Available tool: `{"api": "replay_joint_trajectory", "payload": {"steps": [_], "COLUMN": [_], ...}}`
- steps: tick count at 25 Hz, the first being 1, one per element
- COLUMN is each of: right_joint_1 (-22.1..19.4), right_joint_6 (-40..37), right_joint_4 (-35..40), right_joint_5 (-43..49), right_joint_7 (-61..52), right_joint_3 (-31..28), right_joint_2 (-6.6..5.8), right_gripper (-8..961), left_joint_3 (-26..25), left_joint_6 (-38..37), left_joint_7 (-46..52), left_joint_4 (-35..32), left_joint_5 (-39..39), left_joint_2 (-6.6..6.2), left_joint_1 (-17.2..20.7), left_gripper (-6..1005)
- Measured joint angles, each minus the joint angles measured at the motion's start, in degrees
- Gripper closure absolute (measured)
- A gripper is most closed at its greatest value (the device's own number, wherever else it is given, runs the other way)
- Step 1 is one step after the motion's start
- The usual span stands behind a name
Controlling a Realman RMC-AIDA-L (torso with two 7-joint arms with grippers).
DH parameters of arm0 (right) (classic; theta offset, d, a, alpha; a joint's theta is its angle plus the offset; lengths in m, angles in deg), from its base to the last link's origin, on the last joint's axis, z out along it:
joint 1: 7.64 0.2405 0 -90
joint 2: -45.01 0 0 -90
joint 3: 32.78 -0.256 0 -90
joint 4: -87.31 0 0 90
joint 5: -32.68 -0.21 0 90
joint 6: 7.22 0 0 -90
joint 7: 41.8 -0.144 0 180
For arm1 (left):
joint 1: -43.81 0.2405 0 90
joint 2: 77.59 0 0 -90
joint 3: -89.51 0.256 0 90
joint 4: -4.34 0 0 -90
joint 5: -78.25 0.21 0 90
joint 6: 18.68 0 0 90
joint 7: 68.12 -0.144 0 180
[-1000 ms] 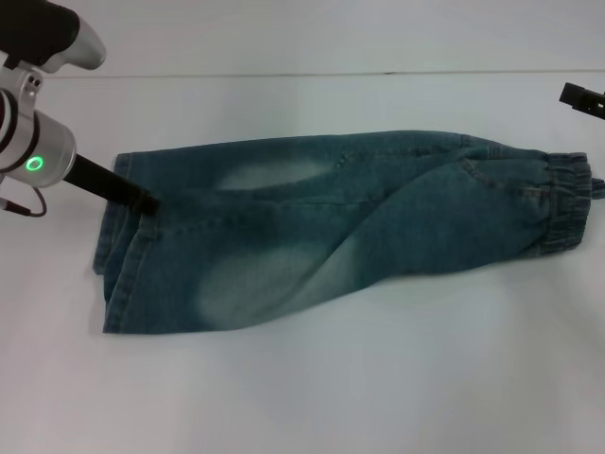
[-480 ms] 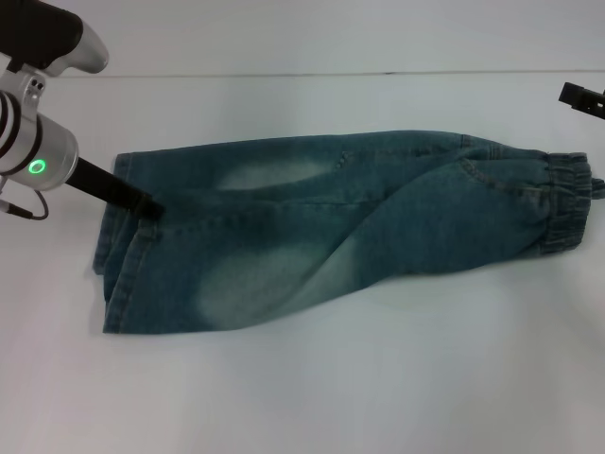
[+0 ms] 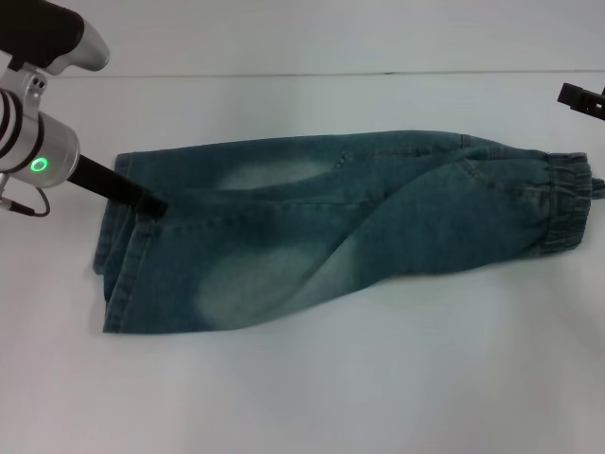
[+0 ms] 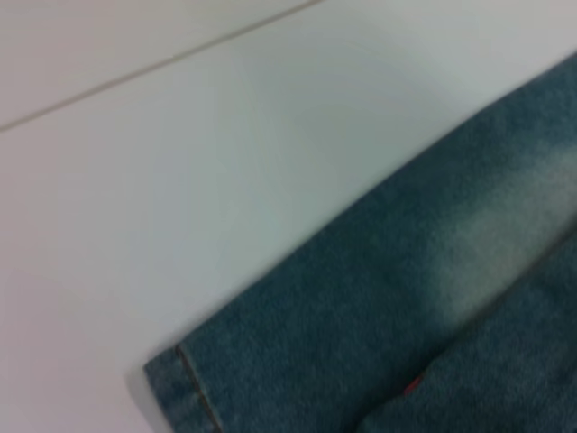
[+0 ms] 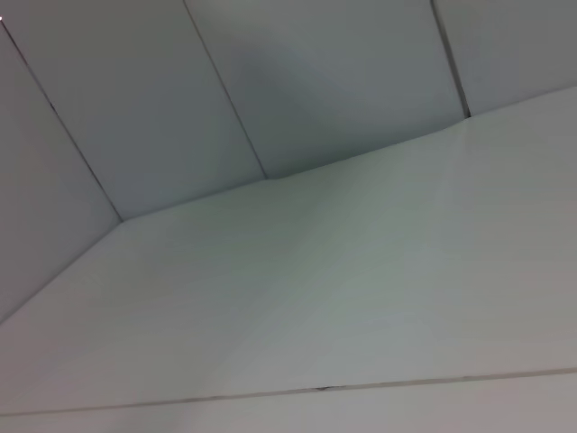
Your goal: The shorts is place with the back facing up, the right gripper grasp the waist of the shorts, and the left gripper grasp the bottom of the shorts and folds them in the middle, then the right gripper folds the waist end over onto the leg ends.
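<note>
Head view: left tool (image 3: 151, 203) on the shorts (image 3: 340, 227) — leg ends (image 3: 118, 274).

No legible text or labels anywhere

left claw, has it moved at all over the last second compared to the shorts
Yes, slightly. The left claw still sits at the leg ends of the shorts, but its tip has crept a little toward the waist.
</note>
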Motion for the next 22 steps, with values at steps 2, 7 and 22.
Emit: {"api": "replay_joint_trajectory", "payload": {"steps": [2,7,22], "right_joint_1": [0.0,0.0,0.1], "right_joint_6": [0.0,-0.1,-0.3], "right_joint_4": [0.0,0.0,0.0], "right_joint_5": [0.0,0.0,0.0], "right_joint_7": [0.0,0.0,0.0], "right_joint_3": [0.0,0.0,0.0], "right_joint_2": [0.00,0.00,0.00], "right_gripper": [90,93,102], "left_joint_3": [0.0,0.0,1.6], "left_joint_6": [0.4,1.1,0.3], "left_joint_7": [0.0,0.4,0.1], "left_joint_4": [0.2,0.7,1.5], "left_joint_5": [0.1,0.9,2.1], "left_joint_2": [0.06,0.08,0.42], "left_joint_1": [0.0,-0.2,-0.6], "left_gripper": [514,516,522]}}
